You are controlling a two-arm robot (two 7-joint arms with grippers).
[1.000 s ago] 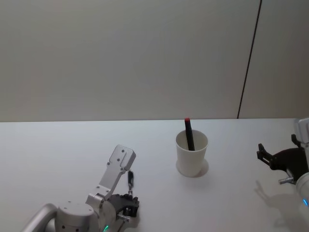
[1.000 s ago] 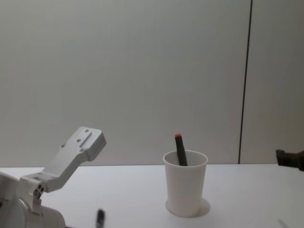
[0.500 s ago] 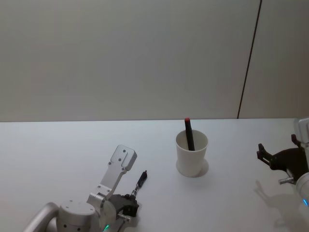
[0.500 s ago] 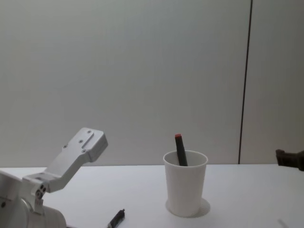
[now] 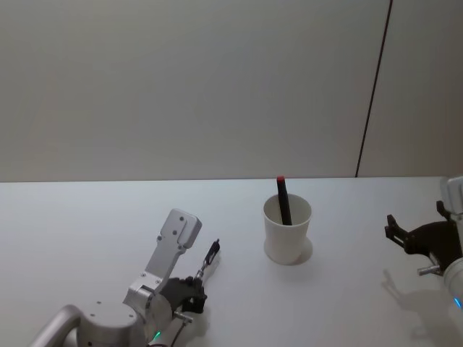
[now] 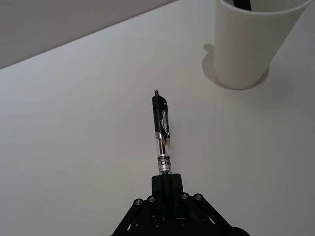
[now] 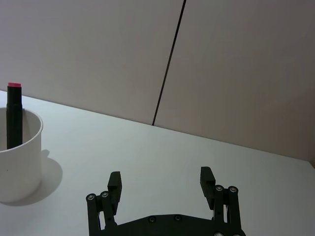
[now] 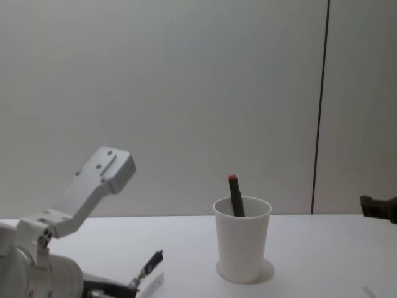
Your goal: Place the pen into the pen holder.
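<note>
A black click pen (image 6: pixel 161 129) sticks out of my left gripper (image 6: pixel 166 181), which is shut on its lower end. The pen (image 5: pixel 209 256) hangs just above the white table and slants toward the pen holder (image 5: pixel 286 242), a white paper cup to its right. From the chest, the pen (image 8: pixel 149 265) sits low and left of the cup (image 8: pixel 242 248). A dark marker with a red cap (image 5: pixel 282 199) stands inside the cup. My right gripper (image 7: pixel 161 179) is open and parked at the table's right side (image 5: pixel 411 235).
The white table (image 5: pixel 87 224) stretches wide around the cup, with bare room on both sides. A pale wall with a dark vertical seam (image 5: pixel 372 94) stands behind it.
The left gripper has swung the pen from nearly upright to slanting forward toward the cup, and the wrist has risen a little. The right arm has not moved.
</note>
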